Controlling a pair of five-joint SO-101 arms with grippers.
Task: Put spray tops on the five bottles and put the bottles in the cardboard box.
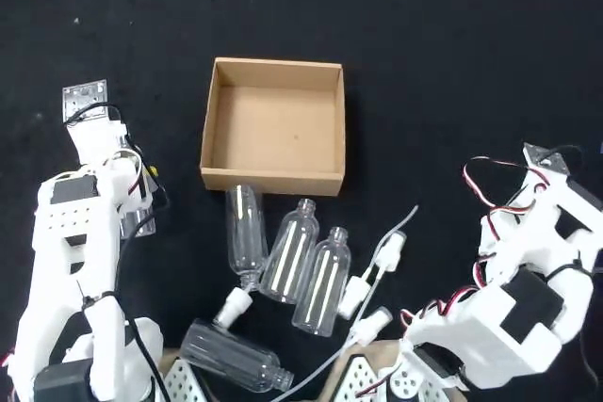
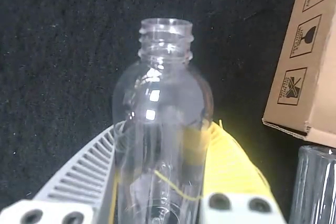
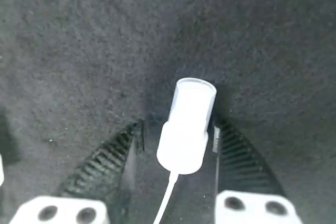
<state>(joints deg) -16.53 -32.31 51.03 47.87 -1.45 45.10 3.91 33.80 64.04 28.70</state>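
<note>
Left claw (image 2: 163, 129) grips an uncapped bottle (image 2: 163, 93) just beside the box (image 1: 273, 181), which holds nothing. Four more bottles (image 1: 287, 253) lie on the tabletop (image 1: 452, 91) on the arms' side of the box, none clearly capped, with loose tops among them. Right claw (image 3: 177, 127) straddles a spray top (image 3: 186, 129) on the tabletop, jaws apart, so I judge it early, with all capping and boxing left.

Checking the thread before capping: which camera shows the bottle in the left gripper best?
The left wrist view: the clear bottle, held in the left gripper, shows its open threaded neck in full. In the high view the left arm hides most of it. The right wrist view faces a spray top instead.
</note>
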